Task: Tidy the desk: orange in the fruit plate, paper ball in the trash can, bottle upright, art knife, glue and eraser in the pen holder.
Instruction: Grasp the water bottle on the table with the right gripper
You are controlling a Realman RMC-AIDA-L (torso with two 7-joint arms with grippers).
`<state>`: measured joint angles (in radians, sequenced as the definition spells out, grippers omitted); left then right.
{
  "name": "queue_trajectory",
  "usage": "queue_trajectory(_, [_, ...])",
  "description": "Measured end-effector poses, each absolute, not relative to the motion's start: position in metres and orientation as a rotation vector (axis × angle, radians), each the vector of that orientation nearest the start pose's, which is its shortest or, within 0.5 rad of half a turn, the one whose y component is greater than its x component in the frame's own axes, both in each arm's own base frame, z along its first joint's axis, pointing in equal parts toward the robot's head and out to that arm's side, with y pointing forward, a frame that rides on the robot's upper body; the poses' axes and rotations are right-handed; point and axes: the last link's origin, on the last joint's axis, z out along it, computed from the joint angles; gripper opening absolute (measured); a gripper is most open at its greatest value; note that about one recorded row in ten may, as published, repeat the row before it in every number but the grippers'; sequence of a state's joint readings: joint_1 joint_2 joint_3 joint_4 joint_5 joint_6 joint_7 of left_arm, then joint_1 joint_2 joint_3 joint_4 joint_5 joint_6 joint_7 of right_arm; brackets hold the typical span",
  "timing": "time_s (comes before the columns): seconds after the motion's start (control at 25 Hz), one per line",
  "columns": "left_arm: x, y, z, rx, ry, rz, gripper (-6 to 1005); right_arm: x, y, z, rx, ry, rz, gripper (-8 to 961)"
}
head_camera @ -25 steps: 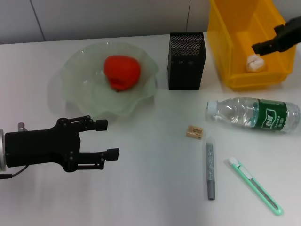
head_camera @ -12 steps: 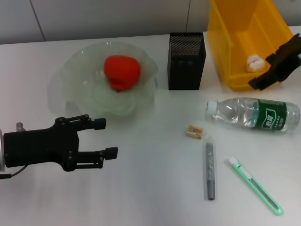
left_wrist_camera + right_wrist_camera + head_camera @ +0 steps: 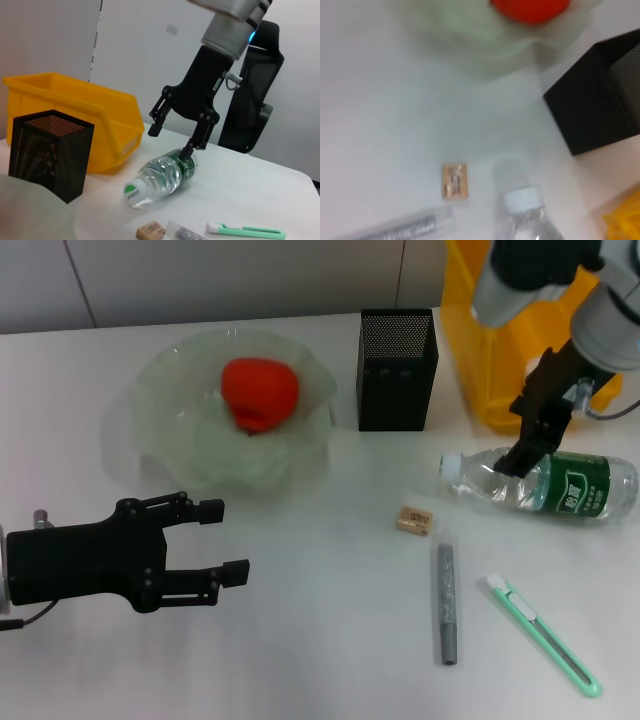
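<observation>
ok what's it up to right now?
Desk tidy, partway through. The right gripper is open and down over the bottle, which lies on its side on the desk; the fingers are still above it. The orange sits in the fruit plate. The eraser, glue and art knife still lie loose, outside the pen holder. The left gripper hovers open, empty, near the plate.
</observation>
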<state>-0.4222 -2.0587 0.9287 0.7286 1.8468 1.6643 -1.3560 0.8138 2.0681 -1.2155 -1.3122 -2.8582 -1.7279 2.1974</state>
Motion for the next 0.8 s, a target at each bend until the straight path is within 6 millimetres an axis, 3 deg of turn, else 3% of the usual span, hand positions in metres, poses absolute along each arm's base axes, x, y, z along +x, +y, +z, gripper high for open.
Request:
queue_trajectory(0.16, [-0.26, 0.292, -0.004, -2.878, -0.519, -0.757, 842, 0.164, 0.39, 0.034, -2.635, 0.373, -0.917, 783])
queue_trajectory(0.8, [-0.26, 0.294, -0.006, -2.865, -0.532, -0.753, 842, 0.185, 0.401, 0.005, -2.645, 0.355, -1.009, 784])
